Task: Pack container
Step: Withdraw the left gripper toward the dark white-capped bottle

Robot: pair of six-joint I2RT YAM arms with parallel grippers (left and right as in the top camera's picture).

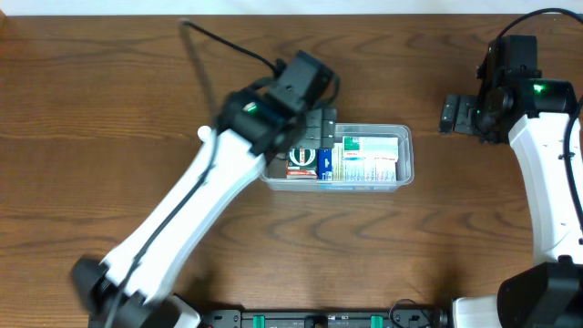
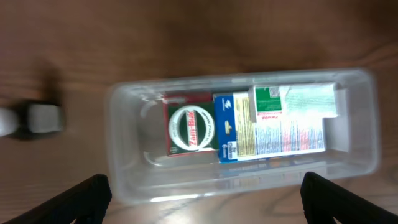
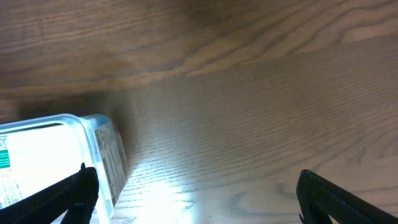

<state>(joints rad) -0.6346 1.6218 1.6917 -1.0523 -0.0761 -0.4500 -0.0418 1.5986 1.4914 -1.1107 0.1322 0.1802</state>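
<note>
The left claw (image 2: 205,202) hangs wide open and empty high above the 9 o'clock end of the clear tub (image 1: 408,159), a stance that suits dropping things in. The tub sits mid-table with a red-and-green box (image 2: 189,129), a blue box (image 2: 233,127) and a white box (image 2: 292,118) lying flat side by side. At 2 o'clock from it the right claw (image 1: 448,114), open and empty, waits well apart, probably to leave room, over a dark wood-grain table (image 1: 109,82) with a black cable (image 1: 228,44) at 11 o'clock.

I'm seeing container (image 2: 124,180) showing clear glossy plastic; table (image 3: 249,93) showing grained wood, glare shining near; boxes (image 2: 267,127) looking printed card; left arm (image 1: 182,210) looking smooth white plastic.
</note>
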